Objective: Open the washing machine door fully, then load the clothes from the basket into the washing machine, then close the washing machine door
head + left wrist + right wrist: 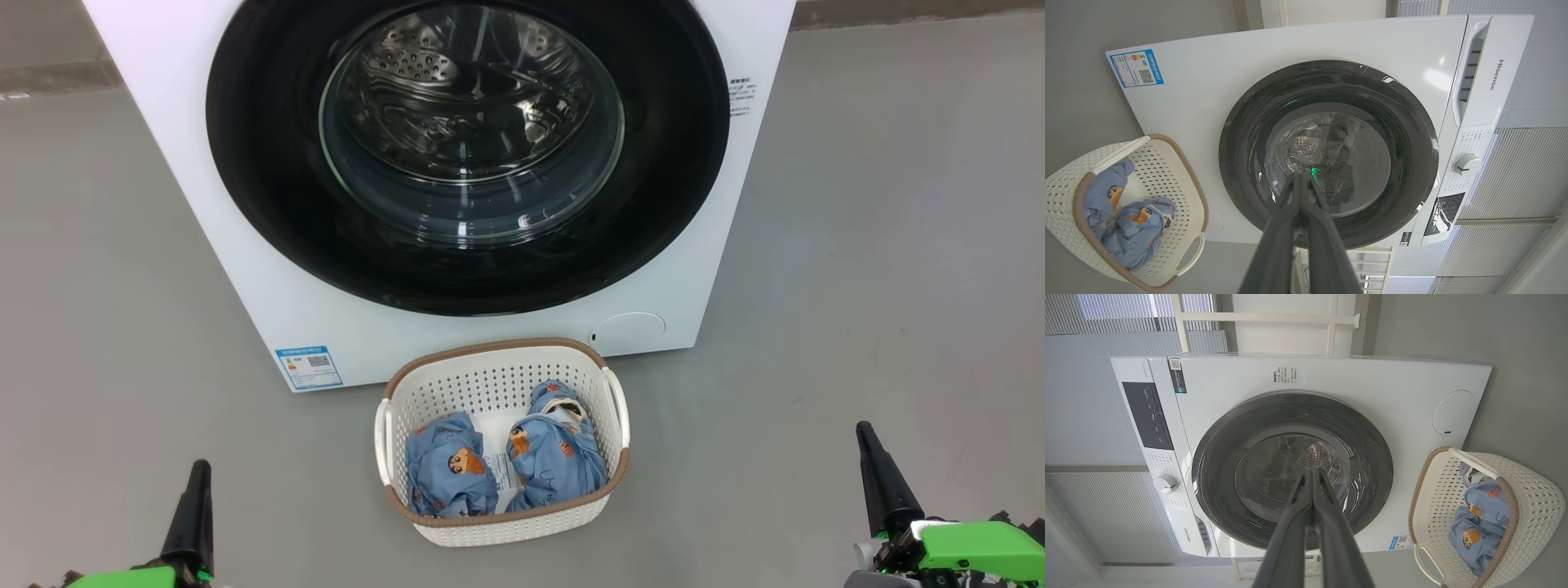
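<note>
Ahead of us the washer (204, 204) stands with its door (269, 204) shut, the basket (490, 347) just before it holding the clothes (555, 457), while our left gripper (198, 474) and right gripper (867, 437), both pinched closed and empty, flank the basket, the left seemingly nearer the door's rim.

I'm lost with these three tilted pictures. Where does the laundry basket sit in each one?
Head view: the basket sits at bottom centre, on the floor in front of the washing machine.
Left wrist view: the basket is at lower left, turned sideways in the picture.
Right wrist view: the basket is at lower right, also turned sideways.
Shared landmark: the blue sticker low on the machine's front, close to the basket.
</note>
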`<state>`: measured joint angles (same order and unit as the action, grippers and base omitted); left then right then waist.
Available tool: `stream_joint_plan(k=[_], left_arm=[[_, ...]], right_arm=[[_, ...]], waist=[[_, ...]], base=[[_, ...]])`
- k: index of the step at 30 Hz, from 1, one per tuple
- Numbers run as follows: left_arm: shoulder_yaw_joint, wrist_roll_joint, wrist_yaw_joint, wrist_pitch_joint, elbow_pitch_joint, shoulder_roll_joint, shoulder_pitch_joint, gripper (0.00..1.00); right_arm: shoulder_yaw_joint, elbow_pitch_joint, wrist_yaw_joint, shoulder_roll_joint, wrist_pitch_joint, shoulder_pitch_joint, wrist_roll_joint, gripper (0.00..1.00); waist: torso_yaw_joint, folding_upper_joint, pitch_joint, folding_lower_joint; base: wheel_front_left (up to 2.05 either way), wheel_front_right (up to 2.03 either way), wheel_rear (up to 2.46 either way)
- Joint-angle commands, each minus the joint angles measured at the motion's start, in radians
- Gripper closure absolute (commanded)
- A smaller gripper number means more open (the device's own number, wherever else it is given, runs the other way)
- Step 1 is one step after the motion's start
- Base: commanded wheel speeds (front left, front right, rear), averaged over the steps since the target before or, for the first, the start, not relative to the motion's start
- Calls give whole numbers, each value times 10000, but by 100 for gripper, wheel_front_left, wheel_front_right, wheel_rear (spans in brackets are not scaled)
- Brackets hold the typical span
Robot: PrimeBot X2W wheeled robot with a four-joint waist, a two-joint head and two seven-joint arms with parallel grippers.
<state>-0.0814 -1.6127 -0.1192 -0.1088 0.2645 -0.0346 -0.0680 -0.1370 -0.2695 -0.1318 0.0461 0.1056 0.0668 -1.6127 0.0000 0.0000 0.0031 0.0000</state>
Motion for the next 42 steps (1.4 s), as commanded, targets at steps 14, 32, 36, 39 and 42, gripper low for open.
stream_joint_plan(k=[14,32,36,39,42], left_arm=[[-327,43,-115,-46,-196,-156,-400,100],[10,-2,4,2,48,15,19,0],[67,7,4,27,318,137,209,0],[107,30,2,95,264,130,186,0],[149,52,-1,166,211,123,165,0]], right_arm=[[233,248,11,41,76,411,40,100],[2,-52,0,-6,-6,-15,-2,0],[4,-351,0,-71,-34,-213,9,0],[9,-286,0,-68,-88,-217,35,0],[21,-221,1,-65,-144,-221,62,0]], waist=[[0,0,0,0],[0,0,0,0],[-1,0,2,0],[0,0,-4,10],[-1,0,-21,22]], base=[[0,0,0],[0,0,0],[0,0,0],[0,0,0],[0,0,0]])
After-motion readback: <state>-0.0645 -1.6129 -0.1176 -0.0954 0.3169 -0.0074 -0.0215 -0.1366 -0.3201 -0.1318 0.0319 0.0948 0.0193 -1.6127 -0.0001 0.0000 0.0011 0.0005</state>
